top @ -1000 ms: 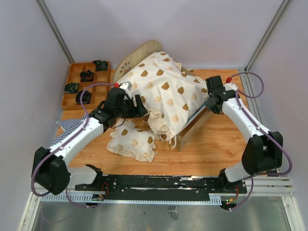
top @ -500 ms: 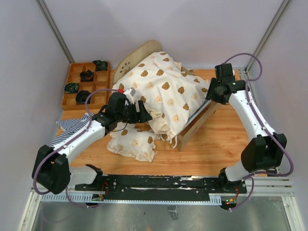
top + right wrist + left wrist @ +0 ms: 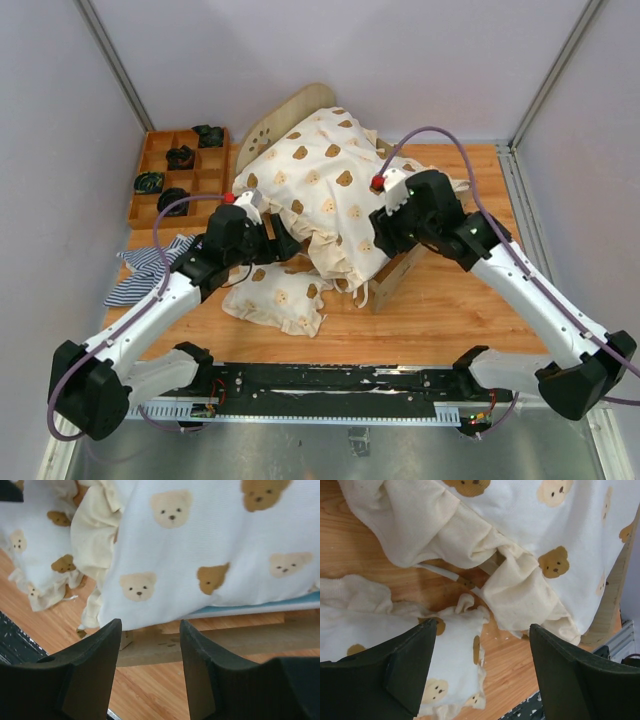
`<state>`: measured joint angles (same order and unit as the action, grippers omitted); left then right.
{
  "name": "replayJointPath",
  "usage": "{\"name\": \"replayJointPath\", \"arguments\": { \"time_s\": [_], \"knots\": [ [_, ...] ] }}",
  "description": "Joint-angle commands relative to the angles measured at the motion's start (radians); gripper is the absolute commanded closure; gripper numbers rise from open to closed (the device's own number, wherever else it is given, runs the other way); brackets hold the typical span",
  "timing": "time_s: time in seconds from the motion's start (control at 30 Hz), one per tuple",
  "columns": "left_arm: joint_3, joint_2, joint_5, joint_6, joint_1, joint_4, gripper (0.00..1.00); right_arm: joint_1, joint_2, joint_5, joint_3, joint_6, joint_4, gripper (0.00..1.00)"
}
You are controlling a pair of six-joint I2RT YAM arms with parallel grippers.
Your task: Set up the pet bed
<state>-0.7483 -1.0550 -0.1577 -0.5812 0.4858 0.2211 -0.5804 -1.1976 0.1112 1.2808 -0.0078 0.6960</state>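
**Both jaws apart and empty, bedding half arranged**

I am holding my left gripper [image 3: 482, 632] open with nothing between the fingers. It is hovering over the ruffled hem of the bear-print quilt [image 3: 560, 525] and the small bear-print pillow [image 3: 452, 667], which is lying on the wooden table [image 3: 450, 310] just beside the bed.

My right gripper [image 3: 149, 630] is also standing apart and gripping nothing. It is facing the side rail of the pet bed [image 3: 225, 640], where the quilt is hanging down over the frame.

A pale blue edge is showing under the quilt. It is probably the mattress [image 3: 280, 605], though I cannot tell for sure.

I am judging this to be the dressing step: the quilt is draped and bunched rather than flat, and the pillow is off the bed. The next move is calling for my left fingers to descend and close on the pillow, or for both grippers to pinch the ruffle and pull it straight.
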Motion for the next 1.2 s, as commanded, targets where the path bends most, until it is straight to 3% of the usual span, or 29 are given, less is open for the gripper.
{"name": "replayJointPath", "arguments": {
  "time_s": [0.0, 0.23, 0.57, 0.63, 0.77, 0.87, 1.03, 1.17],
  "knots": [
    [0.030, 0.048, 0.049, -0.034, -0.004, -0.004, 0.21, -0.109, -0.014, 0.003, -0.059, -0.122, 0.009, 0.48],
    [0.063, 0.055, 0.040, -0.054, -0.007, -0.027, 0.21, -0.212, -0.125, -0.011, -0.083, -0.154, 0.030, 0.48],
    [0.081, 0.056, 0.034, -0.058, -0.010, -0.041, 0.21, -0.256, -0.338, -0.079, -0.021, -0.145, 0.110, 0.49],
    [0.091, 0.055, 0.027, -0.063, -0.010, -0.053, 0.21, -0.261, -0.368, -0.092, -0.024, -0.145, 0.110, 0.55],
    [0.105, 0.041, 0.012, -0.066, -0.010, -0.069, 0.21, -0.260, -0.389, -0.106, -0.029, -0.134, 0.099, 0.87],
    [0.106, 0.027, 0.009, -0.063, -0.012, -0.071, 0.21, -0.227, -0.382, -0.005, -0.030, -0.125, 0.083, 0.99],
    [0.107, 0.024, 0.010, -0.066, -0.011, -0.078, 0.21, -0.112, -0.383, 0.287, -0.067, -0.092, 0.021, 1.00],
    [0.107, 0.023, 0.014, -0.068, -0.012, -0.080, 0.21, -0.050, -0.396, 0.407, -0.102, -0.059, -0.016, 1.00]
  ]
}}
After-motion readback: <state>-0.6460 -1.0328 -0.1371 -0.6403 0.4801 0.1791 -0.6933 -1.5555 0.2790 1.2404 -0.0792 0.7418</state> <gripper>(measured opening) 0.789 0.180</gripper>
